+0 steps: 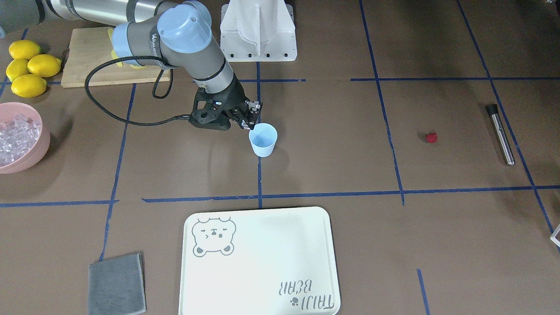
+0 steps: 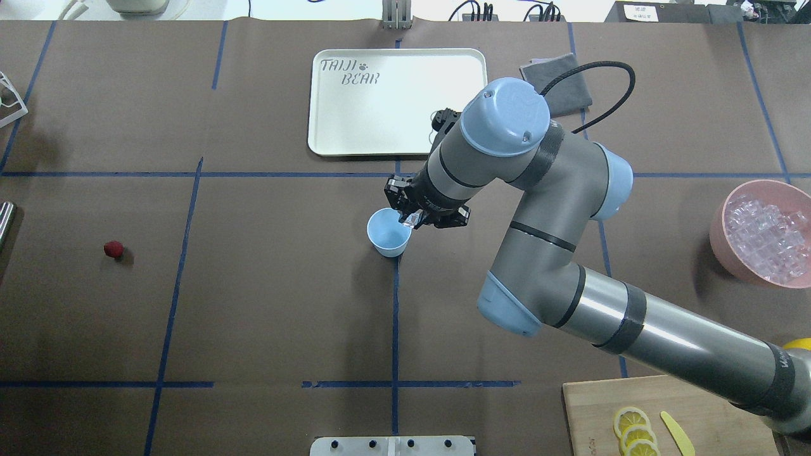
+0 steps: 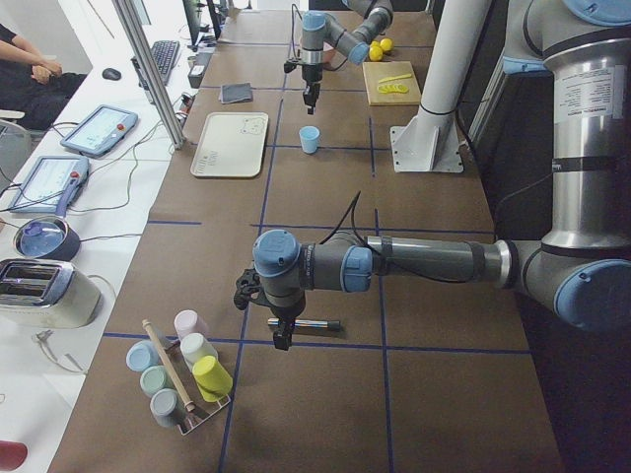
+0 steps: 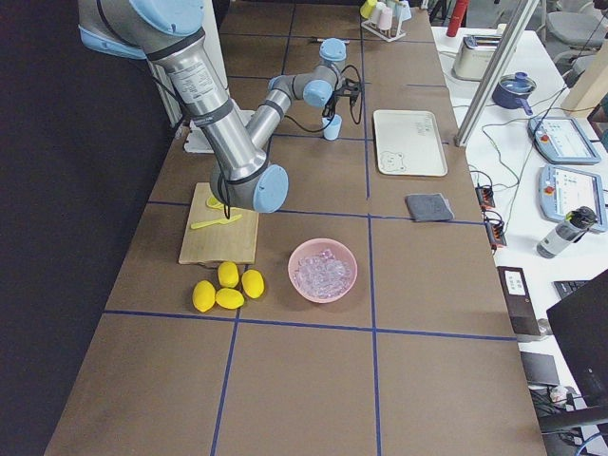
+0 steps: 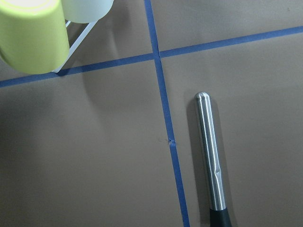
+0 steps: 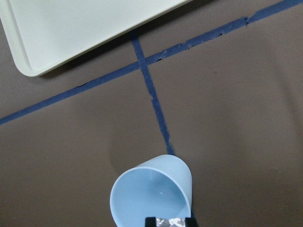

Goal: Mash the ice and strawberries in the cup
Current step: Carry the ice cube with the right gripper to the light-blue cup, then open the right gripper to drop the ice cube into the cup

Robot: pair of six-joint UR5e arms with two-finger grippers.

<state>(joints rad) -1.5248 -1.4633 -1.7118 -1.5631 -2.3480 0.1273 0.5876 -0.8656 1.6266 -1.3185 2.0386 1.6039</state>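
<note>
Right gripper [image 2: 410, 219] over small pale-blue plastic cup [image 2: 388, 234], jaws clamped on a clear ice cube [image 6: 171, 222].
Tiny red strawberry [image 2: 113, 249] at cup's 9 o'clock, overhead; left gripper [image 3: 280, 340] jaws: cannot tell.

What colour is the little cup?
The cup is pale blue, clearest in the front-facing view.

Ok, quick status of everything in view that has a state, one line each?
Cup: upright, looks empty inside.
Right pincer: shut on an ice cube, over the cup's rim.
Ice cube: held, not yet dropped.
Bowl: upright, heaped with ice.
Strawberry: whole, lying loose, well away from the cup.
Metal rod: lying flat.
Left pincer: near the rod; open or shut, cannot tell.
</note>
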